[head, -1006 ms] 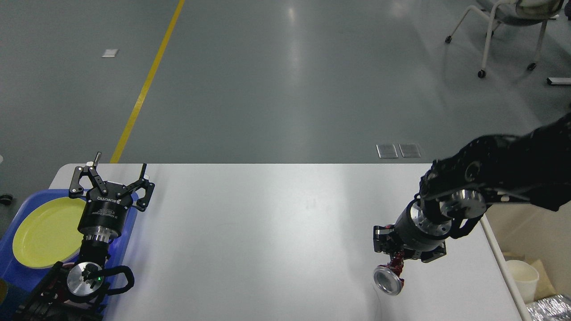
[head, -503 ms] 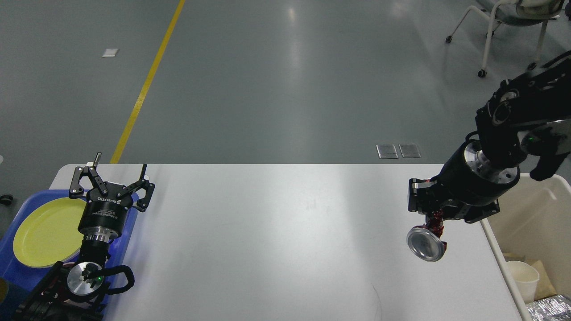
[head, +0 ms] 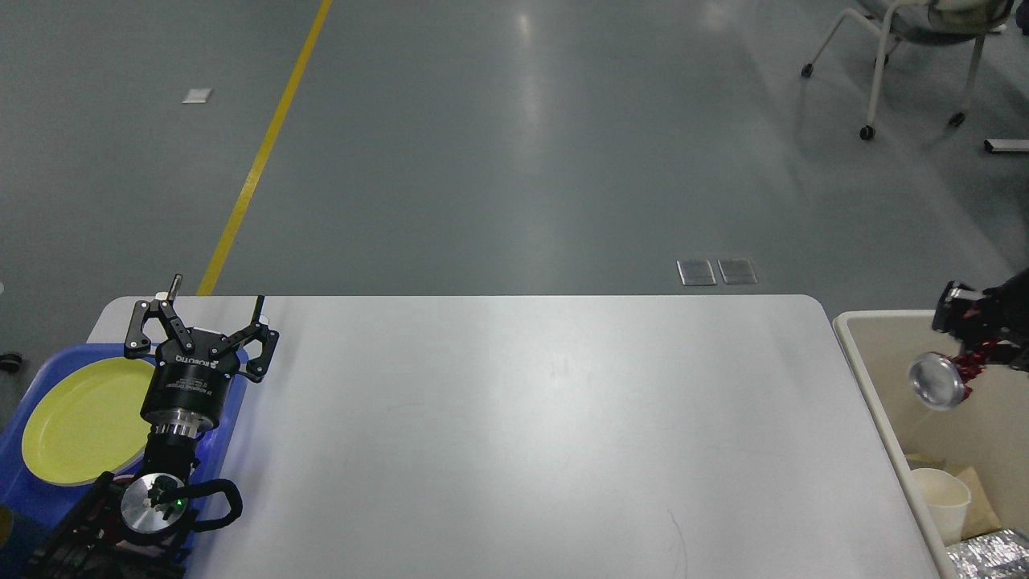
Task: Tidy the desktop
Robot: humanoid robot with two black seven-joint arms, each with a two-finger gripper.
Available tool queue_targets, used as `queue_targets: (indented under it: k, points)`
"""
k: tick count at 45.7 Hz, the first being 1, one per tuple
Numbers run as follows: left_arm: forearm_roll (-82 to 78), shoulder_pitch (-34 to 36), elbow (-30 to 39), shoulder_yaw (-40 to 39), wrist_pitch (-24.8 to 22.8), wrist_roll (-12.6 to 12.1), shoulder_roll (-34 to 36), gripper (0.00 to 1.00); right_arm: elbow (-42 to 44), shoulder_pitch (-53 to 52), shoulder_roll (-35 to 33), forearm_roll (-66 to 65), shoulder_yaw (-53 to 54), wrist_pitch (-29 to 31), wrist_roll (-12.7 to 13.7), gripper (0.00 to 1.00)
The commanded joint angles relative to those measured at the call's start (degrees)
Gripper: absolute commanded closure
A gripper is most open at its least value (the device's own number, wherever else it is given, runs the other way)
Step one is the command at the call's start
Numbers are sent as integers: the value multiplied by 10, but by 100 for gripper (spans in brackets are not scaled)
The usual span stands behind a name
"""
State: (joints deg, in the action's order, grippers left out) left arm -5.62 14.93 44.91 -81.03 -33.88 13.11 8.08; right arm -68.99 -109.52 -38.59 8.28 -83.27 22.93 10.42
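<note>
— Desktop (head: 514,434)?

— Large white rectangular top with rounded corners, smooth, faint sheen down the middle. It fills the centre of the head view. One thin dark mark near its near edge, right of centre.

— Left side?

— The left gripper (head: 202,315) hangs over the table's left margin, its two black fingers spread wide with nothing between them. Black cylindrical body with white lettering, a bright metal disc lower on the arm. Under and beside it sits a blue tray (head: 32,490), glossy plastic, overhanging the table's left edge. A round, shallow yellow plate (head: 76,418) lies in the tray.

— Right side?

— The right gripper (head: 969,346) shows only at the frame's right edge, above the cream bin (head: 868,378). It is clamped on a crushed can (head: 939,379), red on the crumpled side, its round silver end facing the camera. The can is in the air over the bin's opening, clear of the table.

— Bin contents?

— A white paper cup (head: 940,503) upright near the bottom, brown paper beside it, and crinkled silver foil (head: 989,555) at the corner.

— Beyond the table?

— Grey polished floor with a yellow line (head: 265,149), and a wheeled chair (head: 900,56) at the far right.
</note>
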Motion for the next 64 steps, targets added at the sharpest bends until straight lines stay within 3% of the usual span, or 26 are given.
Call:
queue_targets:
  k: [1,15,27,35,51,53,56,57,64]
  points:
    - [0,0,0,0,0,0,0,4,125,131,-39,0,55,-10,0,100]
    - [0,0,0,0,0,0,0,4,415,481,-32,-1,256,-59,0,100]
    - [0,0,0,0,0,0,0,4,618,724,114,7,285,-195,0,100]
    - [0,0,0,0,0,0,0,4,642,788,164,8,282,-273,0,100]
    - [0,0,0,0,0,0,0,4,641,806,173,8,287,-281,1,100]
    - [0,0,0,0,0,0,0,4,641,809,172,8,287,-285,0,69]
    - [0,0,0,0,0,-1,0,4,641,809,172,8,286,-301,0,11]
    - [0,0,0,0,0,0,-1,4,640,808,173,8,286,-309,0,0]
    - [0,0,0,0,0,0,0,4,634,806,174,7,285,-320,0,0]
